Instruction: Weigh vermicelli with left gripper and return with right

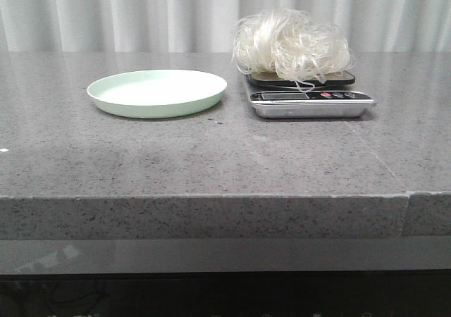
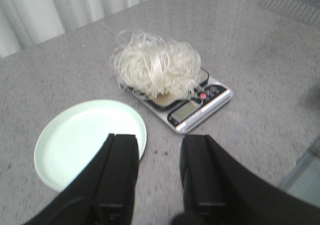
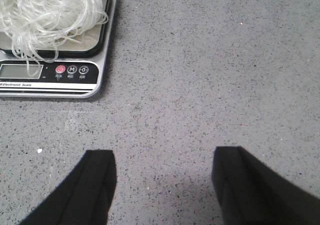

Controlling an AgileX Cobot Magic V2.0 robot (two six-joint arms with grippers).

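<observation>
Fluffy white translucent vermicelli sits on silver digital kitchen scale, beside bare pale green round plate; left gripper and right gripper both spread apart, holding nothing

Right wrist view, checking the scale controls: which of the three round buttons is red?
The end button nearest the grey display is red; the other two are white rings on black.

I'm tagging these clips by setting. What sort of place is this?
Probably a staged kitchen-style test bench: a speckled grey stone counter, a digital kitchen scale holding vermicelli, a pale green plate, and a plain white curtain behind.
</observation>
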